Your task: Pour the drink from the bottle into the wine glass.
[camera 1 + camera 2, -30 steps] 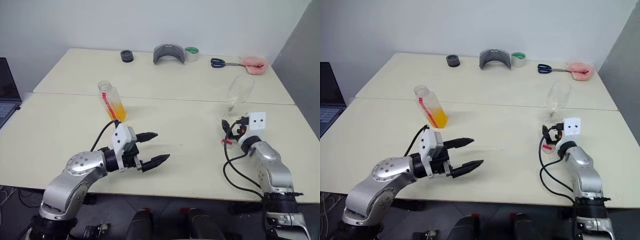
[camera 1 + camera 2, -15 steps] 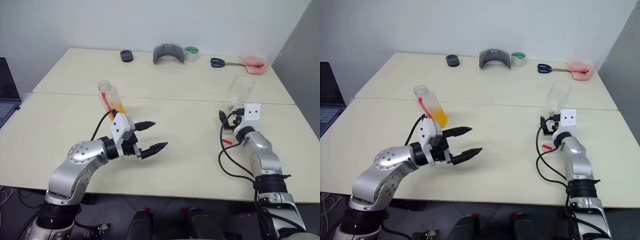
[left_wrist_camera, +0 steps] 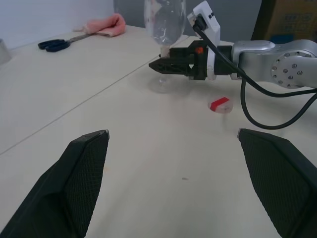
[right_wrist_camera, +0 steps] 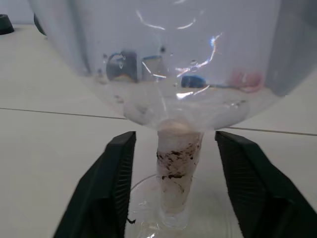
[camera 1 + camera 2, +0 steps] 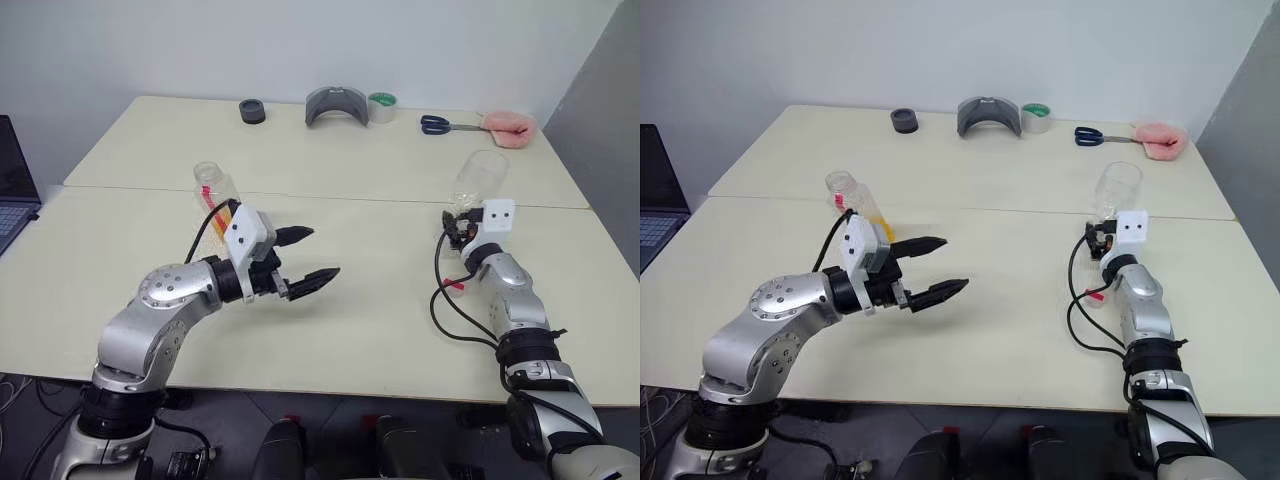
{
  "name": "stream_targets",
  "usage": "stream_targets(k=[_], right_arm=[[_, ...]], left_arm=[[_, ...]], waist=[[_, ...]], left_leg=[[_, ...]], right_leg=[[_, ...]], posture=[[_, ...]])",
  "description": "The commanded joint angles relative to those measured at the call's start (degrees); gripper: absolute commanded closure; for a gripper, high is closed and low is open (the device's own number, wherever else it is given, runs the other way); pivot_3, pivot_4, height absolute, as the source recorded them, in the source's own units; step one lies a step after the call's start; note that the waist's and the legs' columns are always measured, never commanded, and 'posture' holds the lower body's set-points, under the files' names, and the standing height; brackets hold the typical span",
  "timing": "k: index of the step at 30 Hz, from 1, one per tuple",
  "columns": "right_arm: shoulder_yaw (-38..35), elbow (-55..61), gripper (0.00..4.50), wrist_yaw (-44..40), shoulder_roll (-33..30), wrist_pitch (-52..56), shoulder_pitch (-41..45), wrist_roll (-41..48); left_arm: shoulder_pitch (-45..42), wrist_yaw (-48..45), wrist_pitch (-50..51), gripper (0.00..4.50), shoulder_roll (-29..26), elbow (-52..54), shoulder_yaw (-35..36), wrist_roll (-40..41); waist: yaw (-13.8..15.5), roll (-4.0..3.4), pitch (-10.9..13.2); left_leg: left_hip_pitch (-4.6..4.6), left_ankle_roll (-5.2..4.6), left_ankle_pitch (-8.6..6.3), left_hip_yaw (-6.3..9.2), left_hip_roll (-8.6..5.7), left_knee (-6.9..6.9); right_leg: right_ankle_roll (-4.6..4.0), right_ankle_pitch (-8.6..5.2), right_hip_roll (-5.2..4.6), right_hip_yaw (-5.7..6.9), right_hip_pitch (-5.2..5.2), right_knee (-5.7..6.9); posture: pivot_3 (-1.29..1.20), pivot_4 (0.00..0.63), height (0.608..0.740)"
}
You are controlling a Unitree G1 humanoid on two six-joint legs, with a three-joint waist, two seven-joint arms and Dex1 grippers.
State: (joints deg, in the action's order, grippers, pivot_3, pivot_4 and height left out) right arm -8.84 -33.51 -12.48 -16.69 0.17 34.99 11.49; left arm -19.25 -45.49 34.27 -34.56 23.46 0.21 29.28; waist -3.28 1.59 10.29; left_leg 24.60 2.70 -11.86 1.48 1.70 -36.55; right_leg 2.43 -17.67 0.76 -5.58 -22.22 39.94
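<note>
Right gripper (image 4: 176,196) straddles the glass (image 5: 480,180) stem, fingers narrowed, not yet touching — close squarely. Left gripper (image 5: 308,255) wide, empty; bottle (image 5: 217,192) at its 11 o'clock.

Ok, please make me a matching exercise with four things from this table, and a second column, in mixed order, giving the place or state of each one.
Things:
1. bottle
2. wine glass
3. scissors
4. left gripper

Places or states:
A. stem between the right gripper's fingers
B. far edge, beside a pink cloth
C. open, holding nothing
D. uncapped, orange drink inside

Pairs: 1-D, 2-A, 3-B, 4-C
</note>
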Motion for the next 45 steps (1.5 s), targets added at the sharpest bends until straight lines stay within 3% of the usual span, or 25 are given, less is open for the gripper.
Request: stream_targets(k=[1, 4, 5, 11, 18, 22, 31, 43, 45], right_arm=[[-0.9, 1.0, 3.13, -1.0, -0.4, -2.8, 1.2, -0.2], [-0.8, 1.3, 4.26, -1.4, -0.5, -3.3, 1.2, -0.5], [-0.5, 1.4, 4.36, -1.6, -0.6, -3.5, 1.2, -0.9], [4.5, 4.5, 4.35, -6.0, 0.1, -3.8, 1.8, -4.0], [8.4, 4.3, 4.35, -13.0, 8.1, -1.0, 9.1, -0.9], [11.3, -5.5, 4.35, -15.2, 13.9, -4.6, 13.6, -3.5], [15.0, -19.4, 4.35, -19.0, 19.1, -11.7, 16.7, -7.9], [14.0, -25.8, 4.35, -19.3, 20.5, -14.3, 18.8, -8.6], [13.8, -25.4, 3.63, -20.2, 20.5, -14.1, 18.4, -8.1]], left_arm=[[-0.8, 0.5, 0.4, 0.00, 0.0, 2.6, 0.3, 1.1], [-0.7, 0.3, 0.7, 0.00, -0.1, 2.8, 0.6, 1.3], [-0.6, 0.3, 0.8, 0.00, -0.1, 2.8, 0.8, 1.3], [3.6, 2.6, 1.5, 0.00, -0.2, 5.7, 3.0, 1.7], [16.2, 7.3, 0.6, 0.00, -1.0, 11.4, 11.0, 1.3], [32.4, 11.5, -1.5, 0.00, 1.9, 19.8, 17.9, -0.4], [46.2, 18.3, -7.6, 0.00, 9.7, 26.4, 22.6, -3.1], [46.6, 19.1, -10.7, 0.00, 10.5, 24.8, 20.8, -4.0], [46.5, 17.9, -12.4, 0.00, 10.4, 22.7, 20.8, -4.5]], waist=[[0.0, 0.00, 0.0], [0.0, -0.01, 0.0], [0.0, -0.02, 0.0], [-0.3, -0.05, 0.0], [-1.7, -0.15, 0.1], [-1.8, -0.11, 0.1], [-0.7, -0.07, 0.1], [-1.5, -0.07, 0.1], [-1.5, -0.07, 0.1]], left_leg=[[0.00, 0.00, 0.00, 0.00, 0.00, 0.01], [0.00, 0.00, 0.00, 0.00, 0.00, 0.01], [0.00, 0.00, 0.00, 0.00, 0.00, 0.01], [-0.01, 0.00, 0.00, -0.01, 0.01, 0.06], [-0.06, 0.01, 0.01, 0.05, 0.08, 0.19], [-0.18, 0.01, 0.00, 0.10, 0.12, 0.39], [-0.18, 0.01, 0.00, 0.01, 0.00, 0.46], [-0.25, 0.01, 0.00, 0.02, 0.01, 0.48], [-0.26, 0.01, 0.00, 0.02, 0.01, 0.48]], right_leg=[[0.00, 0.00, 0.00, 0.00, 0.00, 0.00], [0.00, 0.00, 0.00, 0.00, 0.00, 0.00], [0.00, 0.00, -0.01, 0.00, 0.00, 0.00], [0.00, 0.00, 0.00, -0.03, -0.03, 0.00], [-0.02, 0.00, 0.01, 0.01, -0.08, 0.05], [-0.04, 0.00, -0.08, -0.09, -0.05, -0.01], [-0.15, -0.07, -0.45, 0.07, 0.02, -0.06], [-0.22, -0.11, -0.12, 0.09, 0.02, -0.02], [-0.22, -0.11, -0.12, 0.08, 0.02, -0.01]], posture=[[0.00, 0.150, 0.740], [0.00, 0.150, 0.740], [0.00, 0.150, 0.740], [0.00, 0.150, 0.740], [0.00, 0.150, 0.740], [0.00, 0.150, 0.740], [0.00, 0.150, 0.740], [0.00, 0.150, 0.740], [0.00, 0.150, 0.740]])
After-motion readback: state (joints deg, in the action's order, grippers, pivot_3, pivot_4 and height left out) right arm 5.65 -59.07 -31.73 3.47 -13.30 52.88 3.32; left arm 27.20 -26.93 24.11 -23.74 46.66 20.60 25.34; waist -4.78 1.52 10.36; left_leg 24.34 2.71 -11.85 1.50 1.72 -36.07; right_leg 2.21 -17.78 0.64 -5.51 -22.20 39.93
